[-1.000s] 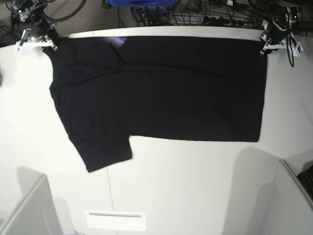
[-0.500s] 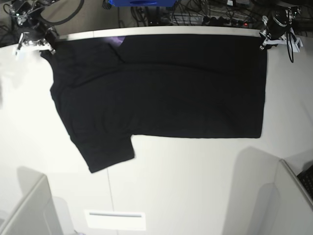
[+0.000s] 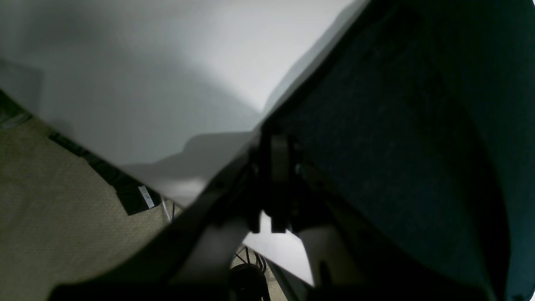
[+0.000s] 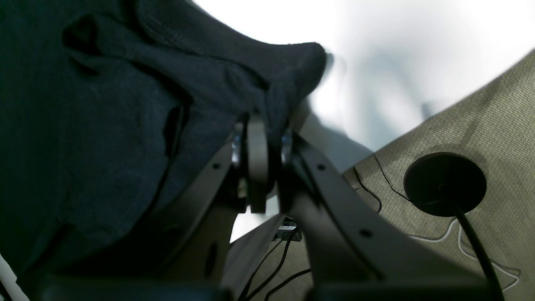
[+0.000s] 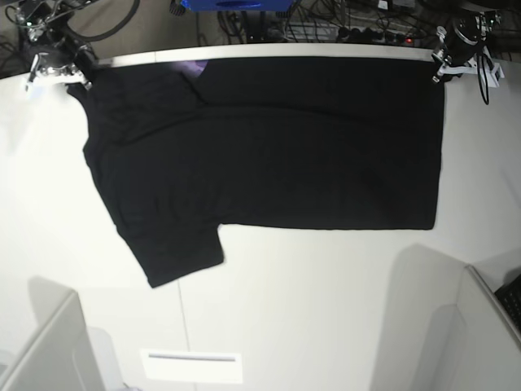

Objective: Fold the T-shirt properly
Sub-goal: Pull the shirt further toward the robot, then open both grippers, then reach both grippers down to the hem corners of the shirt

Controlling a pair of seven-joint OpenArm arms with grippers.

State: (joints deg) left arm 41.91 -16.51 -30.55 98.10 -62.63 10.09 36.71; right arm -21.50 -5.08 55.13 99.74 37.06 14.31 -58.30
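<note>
The black T-shirt [image 5: 269, 142] lies spread flat on the white table [image 5: 326, 309], plain side up, with one sleeve [image 5: 175, 244] sticking out toward the front left. A sliver of purple print [image 5: 194, 68] shows at the far edge. My left gripper [image 5: 442, 72] is shut on the T-shirt's far right corner; in the left wrist view its fingers [image 3: 278, 167] pinch the cloth's edge [image 3: 376, 125]. My right gripper [image 5: 81, 77] is shut on the far left corner, where a bunched fold [image 4: 288, 79] sits clamped between the fingers [image 4: 257, 154].
Cables and a power strip [image 5: 358, 32] lie on the floor beyond the table's far edge. A blue box [image 5: 236, 4] stands behind the table. Grey panels rise at the front left [image 5: 49, 350] and front right [image 5: 488, 326]. A white label [image 5: 191, 365] lies near the front edge.
Over the last second my left gripper pulled the far right corner slightly toward the table's far edge, drawing the shirt tauter. Since half a second ago almost nothing has moved.
</note>
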